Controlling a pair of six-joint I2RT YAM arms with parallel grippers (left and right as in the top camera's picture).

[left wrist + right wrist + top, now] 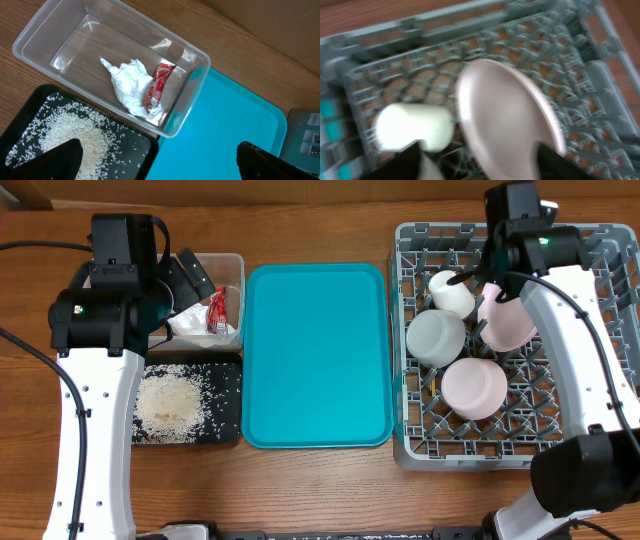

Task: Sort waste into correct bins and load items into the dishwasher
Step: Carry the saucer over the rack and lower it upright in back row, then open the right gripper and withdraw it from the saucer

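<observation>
**Ana:** Where's the plate?

**Ben:** The plate (505,115) stands tilted on its edge among the pegs of the grey rack (410,445), just beside the white cup (452,292).

**Ana:** And the right pincer?

**Ben:** The right pincer (480,150) hangs over it, jaws spread wide, one finger to each side of the plate. That wrist view is blurred. The left-hand finger looks clear of the plate, but I cannot tell whether the other touches the rim.

**Ana:** The bowls?

**Ben:** Both are in the rack. The grey bowl (435,338) is next to the cup, toward the robot's side. The pink bowl (473,387) is nearer the robot again.

**Ana:** The waste?

**Ben:** The clear tub (65,35) holds the crumpled tissue (127,82) and the red wrapper (157,85), which touch side by side. The rice (70,135) lies in the black tray (142,145), which is right against the tub. The teal tray (230,125) sits on the wooden surface (320,490) between these bins and the rack.

**Ana:** The left pincer?

**Ben:** The left pincer (159,147) is spread wide above where the tub meets the black tray, with nothing between its fingers.
</observation>
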